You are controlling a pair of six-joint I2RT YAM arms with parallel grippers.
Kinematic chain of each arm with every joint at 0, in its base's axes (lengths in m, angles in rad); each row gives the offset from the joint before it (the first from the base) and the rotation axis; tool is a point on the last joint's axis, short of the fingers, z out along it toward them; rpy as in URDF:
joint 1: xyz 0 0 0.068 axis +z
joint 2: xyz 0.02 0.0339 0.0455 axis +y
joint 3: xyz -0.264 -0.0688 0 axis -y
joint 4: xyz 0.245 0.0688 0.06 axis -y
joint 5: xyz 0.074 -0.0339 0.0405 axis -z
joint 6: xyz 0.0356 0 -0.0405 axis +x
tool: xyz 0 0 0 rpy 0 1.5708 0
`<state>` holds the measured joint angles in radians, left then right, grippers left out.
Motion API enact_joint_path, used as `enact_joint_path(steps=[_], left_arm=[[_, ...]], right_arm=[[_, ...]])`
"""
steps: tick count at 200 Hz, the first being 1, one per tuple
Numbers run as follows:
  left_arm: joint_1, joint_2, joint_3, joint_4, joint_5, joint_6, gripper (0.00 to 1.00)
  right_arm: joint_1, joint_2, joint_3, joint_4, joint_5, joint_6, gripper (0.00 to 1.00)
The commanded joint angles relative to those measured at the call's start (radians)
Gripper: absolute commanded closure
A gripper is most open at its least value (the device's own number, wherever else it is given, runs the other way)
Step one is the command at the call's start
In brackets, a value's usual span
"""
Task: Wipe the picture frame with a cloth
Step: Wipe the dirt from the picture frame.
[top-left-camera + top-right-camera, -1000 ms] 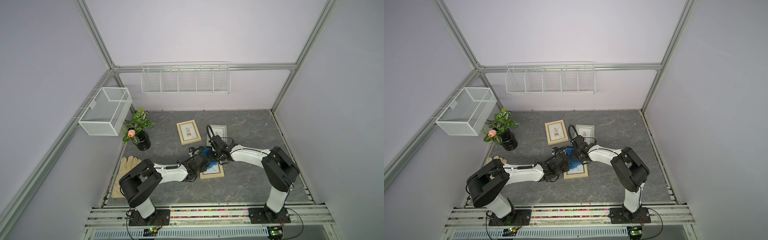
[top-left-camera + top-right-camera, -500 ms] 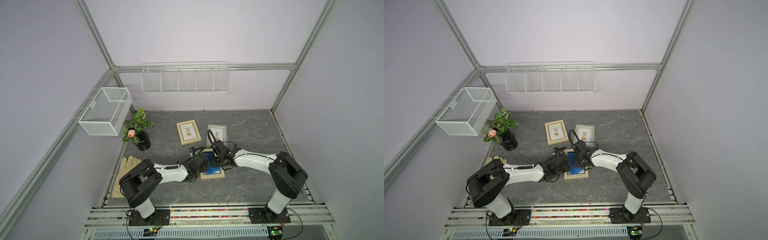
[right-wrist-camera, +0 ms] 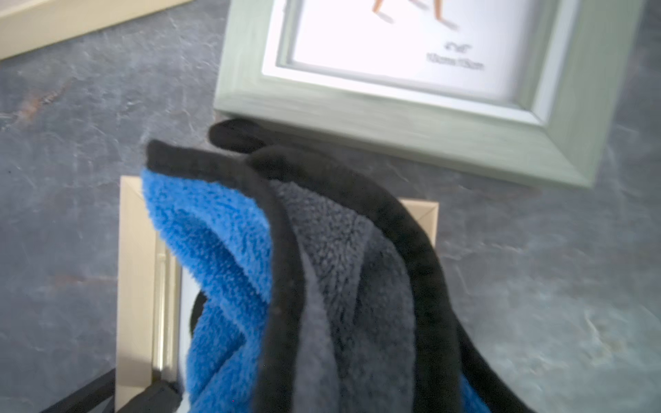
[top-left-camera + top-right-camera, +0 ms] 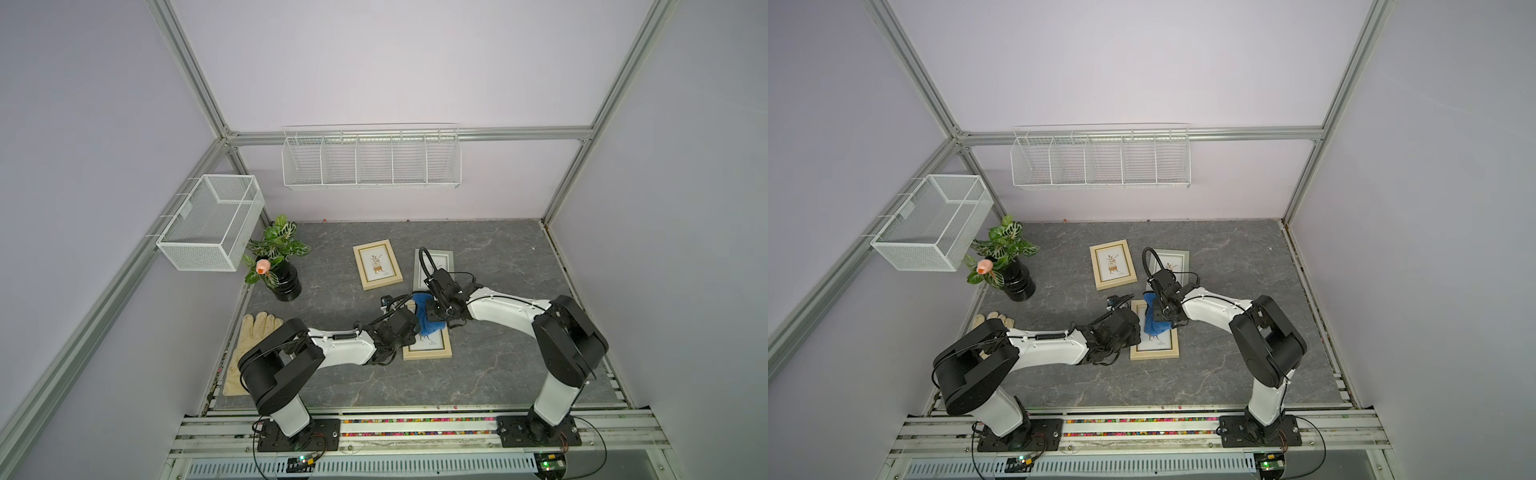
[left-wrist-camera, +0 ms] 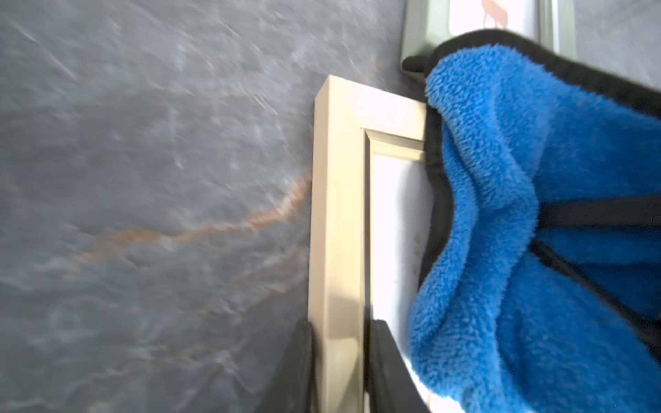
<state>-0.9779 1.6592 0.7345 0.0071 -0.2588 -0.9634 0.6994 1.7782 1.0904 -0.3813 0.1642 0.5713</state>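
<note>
At desk (image 4: pixel 498 374) centre we note the cloth (image 4: pixel 428 323): blue plush, grey-backed, black-edged, bunched on the beige frame (image 4: pixel 428 353); right fingers (image 4: pixel 435 312) pinch it, left fingers (image 5: pixel 384 372) clamp the frame's rail.

so the blue plush cloth (image 4: pixel 427 323) lies on the beige wooden picture frame (image 4: pixel 428 354), grey-green wooden frame (image 4: pixel 443 259) just behind it, beige fabric glove (image 4: pixel 249 332) way off left

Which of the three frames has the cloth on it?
The pale wood frame at the front: the blue cloth lies on it. The other wood frame and the grey-green frame, farther back, are bare.
</note>
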Motion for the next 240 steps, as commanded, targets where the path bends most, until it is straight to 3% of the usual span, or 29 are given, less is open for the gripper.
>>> enact_joint_path(steps=[1, 25, 54, 103, 171, 220, 240], left_arm=[[0.005, 0.033, -0.043, -0.136, 0.027, -0.018, 0.88], [0.005, 0.029, -0.048, -0.132, 0.027, -0.022, 0.88], [0.003, 0.020, -0.053, -0.134, 0.023, -0.023, 0.88], [0.003, 0.027, -0.050, -0.130, 0.027, -0.021, 0.88], [0.003, 0.043, -0.035, -0.141, 0.030, -0.016, 0.88], [0.004, 0.037, -0.038, -0.148, 0.023, -0.022, 0.88], [0.004, 0.042, -0.037, -0.147, 0.025, -0.019, 0.88]], right_arm=[[0.021, 0.015, -0.001, -0.091, 0.051, -0.018, 0.93], [0.072, 0.100, 0.094, -0.079, -0.005, 0.000, 0.93], [0.042, 0.156, 0.115, -0.078, -0.020, 0.015, 0.93], [-0.065, 0.007, -0.024, -0.101, 0.060, -0.039, 0.93], [0.036, 0.147, 0.108, -0.040, -0.080, 0.018, 0.93], [-0.077, 0.047, -0.002, -0.108, 0.047, -0.023, 0.93], [-0.072, 0.025, 0.005, -0.116, 0.054, -0.036, 0.93]])
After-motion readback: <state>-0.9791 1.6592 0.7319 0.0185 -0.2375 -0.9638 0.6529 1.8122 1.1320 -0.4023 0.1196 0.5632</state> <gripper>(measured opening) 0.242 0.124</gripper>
